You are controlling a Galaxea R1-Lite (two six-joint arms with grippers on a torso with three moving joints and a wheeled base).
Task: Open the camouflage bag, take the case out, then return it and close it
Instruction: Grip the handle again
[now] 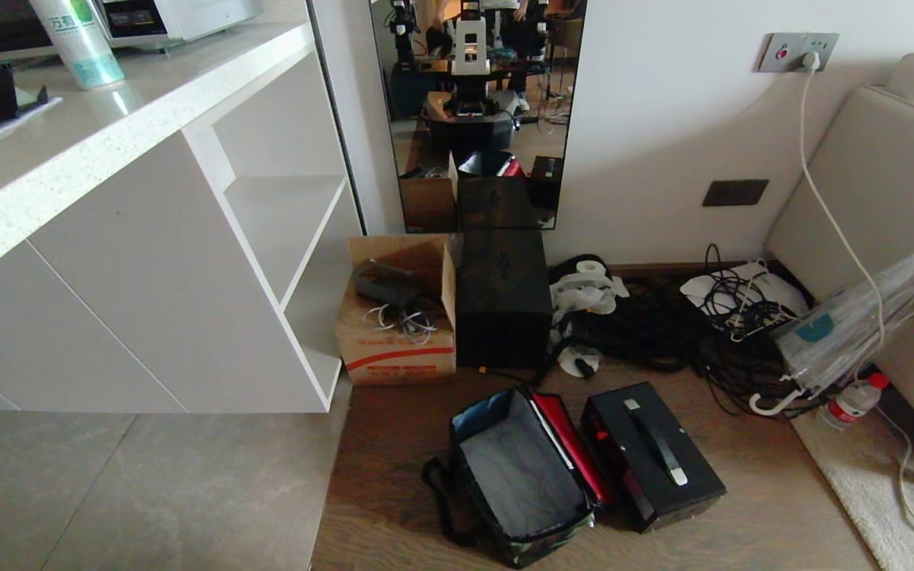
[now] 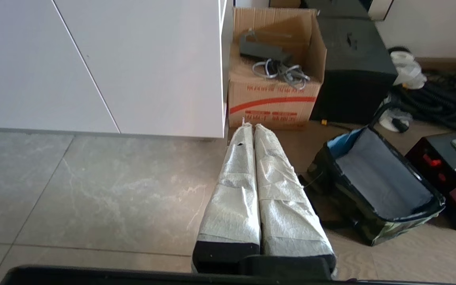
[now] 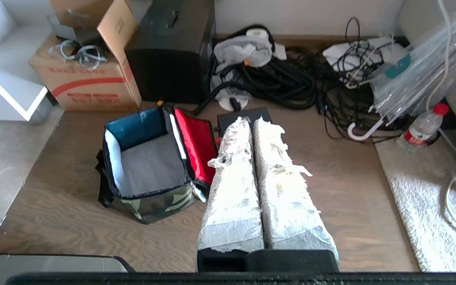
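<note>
Things on the wooden floor [image 1: 393, 444]

The open camouflage bag [image 1: 519, 476] sits on the floor, and the black case [image 1: 651, 454] sits just beside it. Behind them are a cardboard carton [image 1: 397, 317] and a tall black box [image 1: 502, 297], side by side. A pile of black cables [image 1: 663, 333], a water bottle [image 1: 852, 400] and a pale rug [image 1: 885, 484] are there too.

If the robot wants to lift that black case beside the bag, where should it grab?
Probably the top handle of the case, from straight above. The case sits flat on the floor with the handle facing up and nothing over it; its sides look too wide for a grip.
</note>
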